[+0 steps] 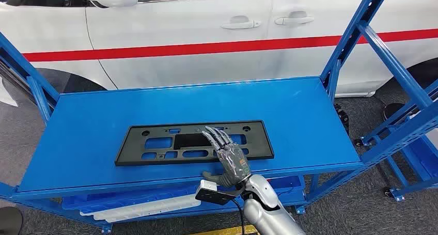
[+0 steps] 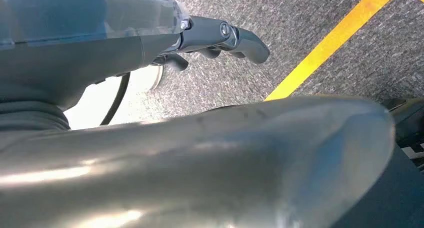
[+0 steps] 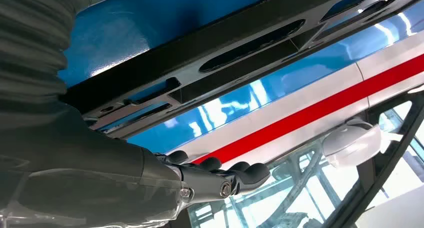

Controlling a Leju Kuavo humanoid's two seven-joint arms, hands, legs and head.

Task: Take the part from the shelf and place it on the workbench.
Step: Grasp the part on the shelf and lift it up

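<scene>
Fingers (image 1: 219,138) of the right hand (image 1: 231,158) lie stretched out and slightly apart over the black plastic part (image 1: 155,144), flat on it as far as I can judge, with nothing held in them. That part, a long frame with cut-out slots, lies flat on the blue shelf (image 1: 289,106), reaching away to the hand's left and a shorter way to its right. The thumb sticks out sideways near the part's front edge. Beyond the fingertips, past the shelf's far edge, stands a white car (image 1: 196,33) with a red stripe along its doors. The left hand (image 2: 215,37) hangs over grey carpet (image 2: 300,12), its dark fingers loosely bent with nothing in them, and a yellow floor line (image 2: 330,42) runs slantwise just past them.
</scene>
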